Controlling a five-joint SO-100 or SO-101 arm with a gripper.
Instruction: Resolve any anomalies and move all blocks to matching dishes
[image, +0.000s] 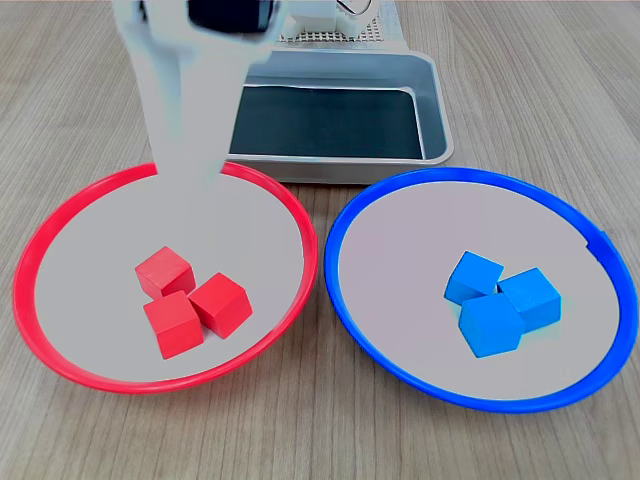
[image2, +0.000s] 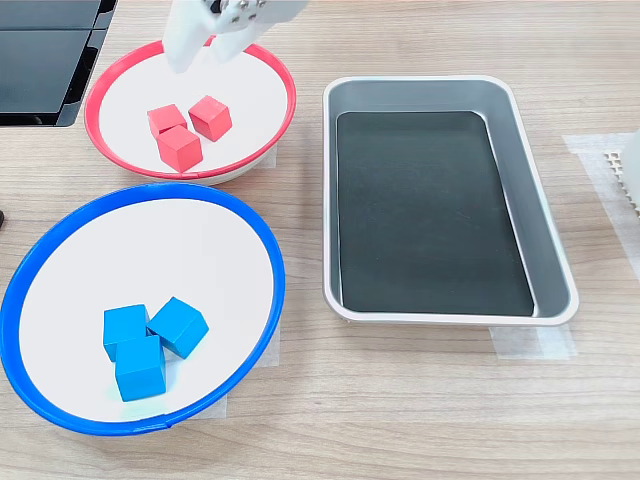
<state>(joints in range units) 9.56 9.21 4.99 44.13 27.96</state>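
Looks like we're basically done: three red blocks (image2: 181, 134) sit in the red-rimmed dish (image2: 270, 70) just below our gripper (image2: 207, 48), which hangs parted and empty. Three blue blocks (image2: 150, 341) rest farther off in the blue-rimmed dish (image2: 262, 240). Tray (image2: 548, 240) empty.

Matt wood-grain table (image: 560, 100) — brushed-metal tray (image2: 545, 240)

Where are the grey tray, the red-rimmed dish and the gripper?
grey tray (image2: 545, 250): second exterior view, right inner wall.
red-rimmed dish (image: 60, 215): first exterior view, left rim.
gripper (image2: 200, 55): second exterior view, between the fingertips.
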